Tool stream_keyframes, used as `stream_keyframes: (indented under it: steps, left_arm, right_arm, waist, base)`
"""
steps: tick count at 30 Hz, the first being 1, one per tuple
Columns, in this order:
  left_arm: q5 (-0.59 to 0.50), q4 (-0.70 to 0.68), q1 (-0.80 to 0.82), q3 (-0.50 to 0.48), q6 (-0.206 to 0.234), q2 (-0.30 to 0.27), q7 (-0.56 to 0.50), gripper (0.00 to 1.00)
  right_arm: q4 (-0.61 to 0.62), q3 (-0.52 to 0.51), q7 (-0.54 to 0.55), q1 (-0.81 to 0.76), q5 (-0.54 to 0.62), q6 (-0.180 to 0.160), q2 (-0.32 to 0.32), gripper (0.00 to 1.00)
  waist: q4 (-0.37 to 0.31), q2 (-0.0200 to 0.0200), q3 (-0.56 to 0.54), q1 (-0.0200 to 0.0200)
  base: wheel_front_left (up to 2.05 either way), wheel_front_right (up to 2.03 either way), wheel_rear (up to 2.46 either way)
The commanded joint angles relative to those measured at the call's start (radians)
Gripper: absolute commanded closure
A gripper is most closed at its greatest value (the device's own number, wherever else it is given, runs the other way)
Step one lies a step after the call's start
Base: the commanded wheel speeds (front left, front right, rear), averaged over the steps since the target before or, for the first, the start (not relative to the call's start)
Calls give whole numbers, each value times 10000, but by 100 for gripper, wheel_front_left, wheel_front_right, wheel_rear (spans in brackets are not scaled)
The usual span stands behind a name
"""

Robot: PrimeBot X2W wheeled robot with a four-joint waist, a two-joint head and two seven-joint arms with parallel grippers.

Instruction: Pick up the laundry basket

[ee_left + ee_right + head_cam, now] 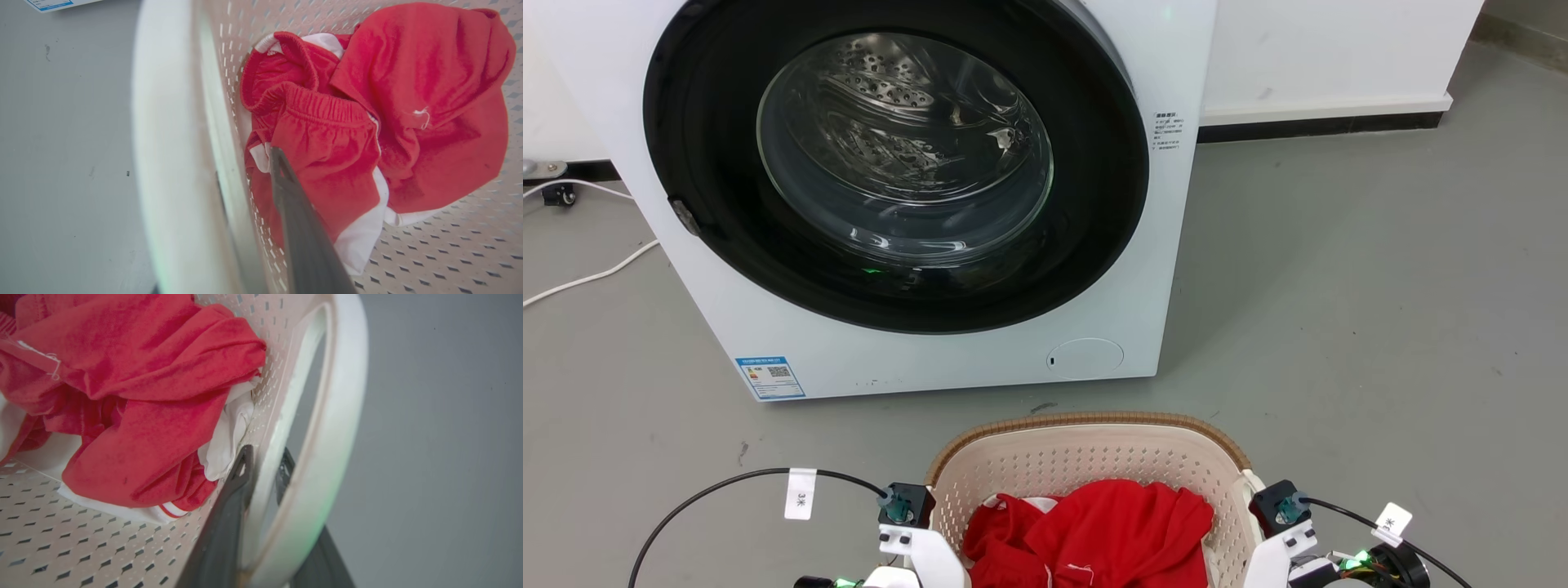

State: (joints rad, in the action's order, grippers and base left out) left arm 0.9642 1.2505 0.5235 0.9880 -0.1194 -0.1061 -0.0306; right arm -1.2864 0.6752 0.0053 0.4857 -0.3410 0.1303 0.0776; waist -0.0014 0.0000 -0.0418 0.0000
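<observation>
- Looking down on the laundry basket [1086,421] at the bottom middle of the head view, just in front of the washing machine [931,359], with grey floor [1339,327] on every side; resting or raised, cannot tell.
- Cream and perforated, rounded at the corners, edged with a brown woven-look rim along the far side.
- Holding a heap of red and white clothes [1111,523] inside, bunched up against the perforated wall at the robot's left end and spread across the bottom.
- Flanked at its two short ends by the wrists: left hand [249,163] at the left end, right hand [265,453] at the right end.
- Right hand: clenched on the laundry basket, with one dark finger [229,522] inside against the perforated wall and the other [286,469] outside it, beyond the right loop handle [339,416], the wall pinched between the two.
- Left hand: straddling the wall in the same way, with one dark finger [298,220] inside and touching the red cloth, and a thin dark sliver of the other outside, seen through the left loop handle [163,122]; clenched or slack on this side, cannot tell.
- Washing machine: white, with a round dark-rimmed glass door shut, a steel drum seen through the glass, and a blue label [770,377] near its lower left corner.
- Trailing over the floor at the far left, a white cord [588,278].
- Arching away from the left wrist, a black cable with a white tag [800,494].
</observation>
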Motion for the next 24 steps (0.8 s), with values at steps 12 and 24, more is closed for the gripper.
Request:
stream_keyframes:
  steps: [12, 24]
  left_arm:
    - [308, -47, 286, 271, -190, -84, 176, 100]
    - [529, -20, 317, 496, -191, -114, 212, 100]
  right_arm:
    - [-44, 192, 40, -30, -24, 7, 211, 100]
    - [-44, 231, 70, -36, -90, 7, 221, 100]
  waist:
    - [-5, 0, 20, 0]
    - [-10, 0, 22, 0]
  base:
    - [0, 0, 0]
    - [0, 0, 0]
